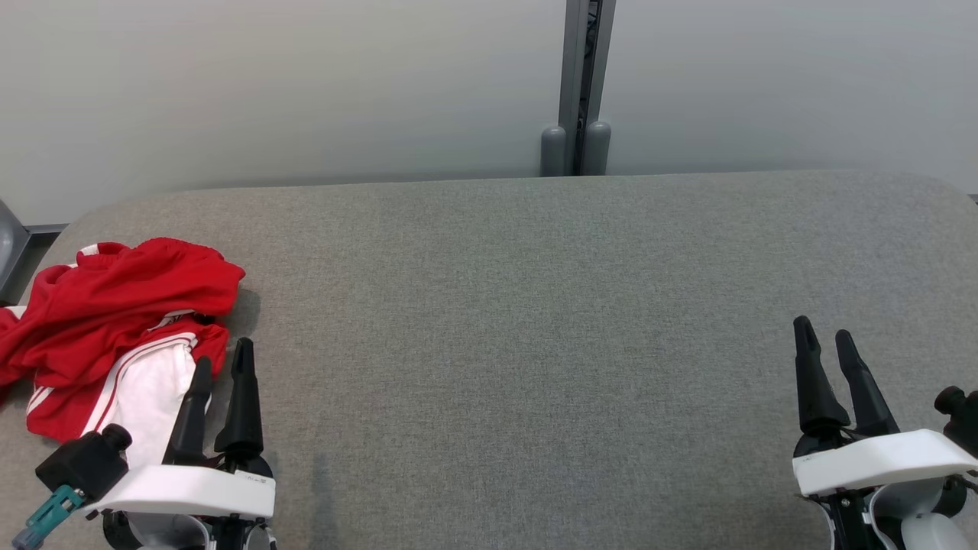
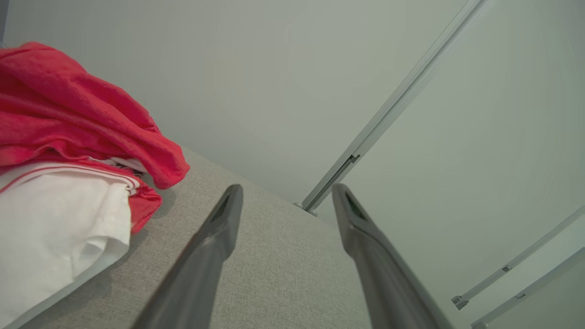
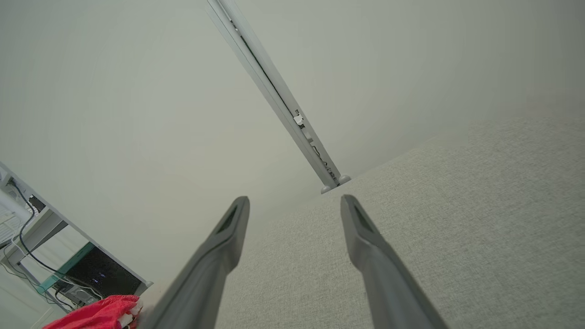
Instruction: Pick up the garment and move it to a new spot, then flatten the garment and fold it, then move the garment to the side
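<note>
No legible text; tiny print on left claw housing too small to read.

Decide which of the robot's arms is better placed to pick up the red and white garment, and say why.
Left. The left gripper, open, sits beside the crumpled garment at the table's left end; the right gripper, also open, is at the far end.

Red garment with white striped panel, grey woven table, black-fingered left claw, pale wall
</note>
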